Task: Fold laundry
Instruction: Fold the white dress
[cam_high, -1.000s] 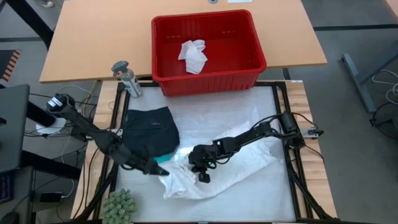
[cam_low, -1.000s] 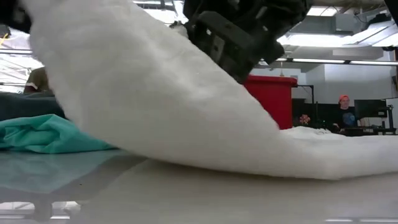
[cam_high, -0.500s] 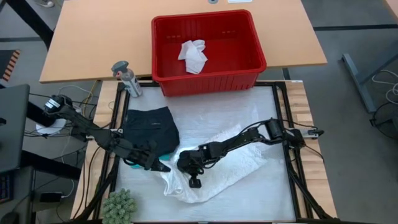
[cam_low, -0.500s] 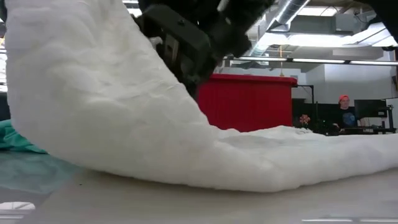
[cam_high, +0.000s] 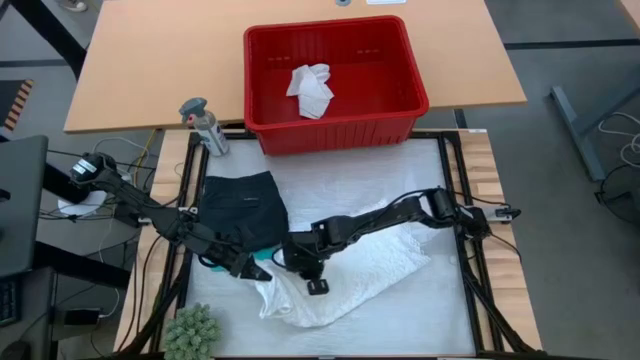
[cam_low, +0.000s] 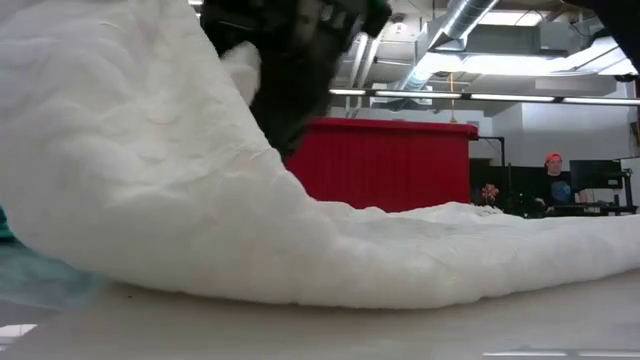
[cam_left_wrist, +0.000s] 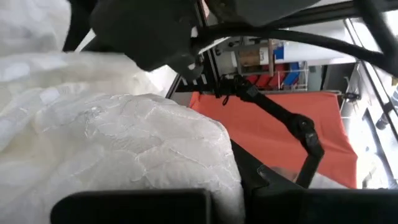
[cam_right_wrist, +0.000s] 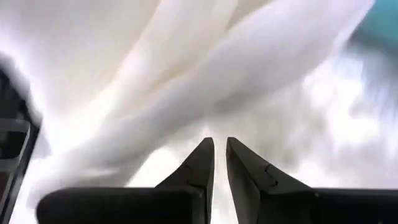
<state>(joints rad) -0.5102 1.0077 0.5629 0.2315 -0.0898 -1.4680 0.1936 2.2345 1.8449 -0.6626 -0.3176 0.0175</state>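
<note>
A white quilted garment lies across the table's middle. Its left end is raised in a tall hump. My left gripper is shut at that raised end. My right gripper hovers over the cloth beside it, tilted down. Its fingers are a narrow gap apart, with nothing seen between them. A black garment lies flat at the left, and a teal one peeks out under it. Another white piece lies in the red basket. My left gripper holds the white garment by its left end, coming in nearly level from the table's left. That end is lifted off the table while the rest lies flat. Cloth heaped before the fingers hides the pinch. My right gripper: I cannot tell whether it touches the cloth.
The red basket stands on the wooden desk past the table's far edge. A spray bottle stands at the far left corner. A fuzzy green plant sits at the near left corner. A person sits far off in the room.
My right gripper has gone toward the table's left and up, tipping further down. It has drawn the white garment's middle leftward with it. The raised hump at the left end has grown taller and now hides the teal garment in the low view.
</note>
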